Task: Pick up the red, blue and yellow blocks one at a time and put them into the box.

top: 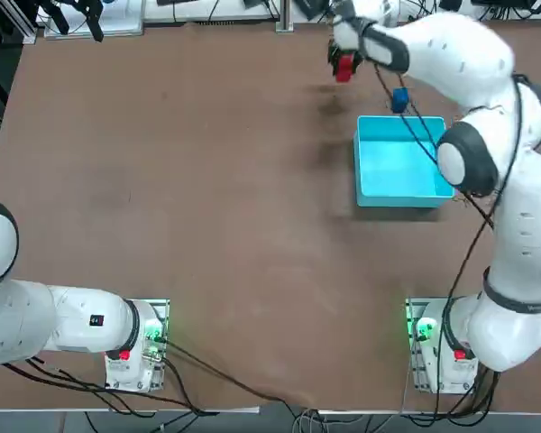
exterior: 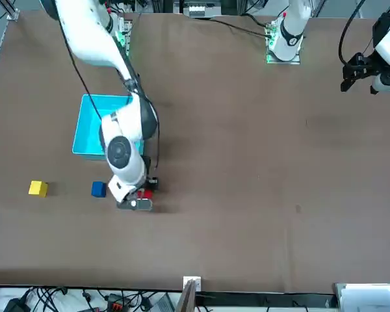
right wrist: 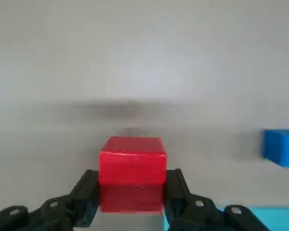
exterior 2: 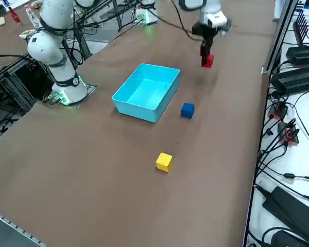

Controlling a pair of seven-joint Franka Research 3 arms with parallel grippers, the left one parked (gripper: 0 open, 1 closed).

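- We find the right gripper (right wrist: 132,192) beyond the box on the left, with its jaws pinching the red block.
- We see the red block (right wrist: 132,174) squarely between the two fingers, one on each side of it, and raised clear of the bench (exterior 2: 118,190).
- Going outward, we come to the blue block (exterior 2: 187,110), which rests on the bench to the right of the red one and a little nearer to the robot's bases. It sits outside the box, just past the far wall.
- Next we have the box (exterior 2: 147,92), a light-blue open tray standing flat on the bench, nearer than the red and blue blocks.
- Farthest to the right among the blocks, we spot the yellow block (exterior 2: 164,161) on the bench, outside the box and past its far right corner, well apart from the blue one.
- We see the working right arm (top: 451,63) reach from its near base on the right, past the box's right side, to the gripper.
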